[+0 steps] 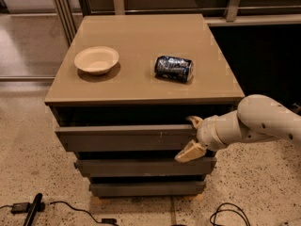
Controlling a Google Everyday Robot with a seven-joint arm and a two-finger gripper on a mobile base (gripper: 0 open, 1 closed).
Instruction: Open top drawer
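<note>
The top drawer (pixel 122 138) is the widest grey-brown slab front, just under the cabinet's tan top (pixel 141 79), with a dark gap above it. My gripper (pixel 190 137) is at the right end of this front. One pale finger (pixel 193 121) hooks over its upper edge and the other finger (pixel 189 152) sits under its lower edge, so the closing jaws straddle the slab. The white arm (pixel 263 121) reaches in from the right. The drawer's interior is hidden.
A beige bowl (pixel 96 60) and a dark crushed can (pixel 174 68) lying on its side rest on the cabinet top. Two narrower drawer fronts (pixel 141 166) sit below. Cables (pixel 70 206) lie on the speckled floor in front. A railing runs behind.
</note>
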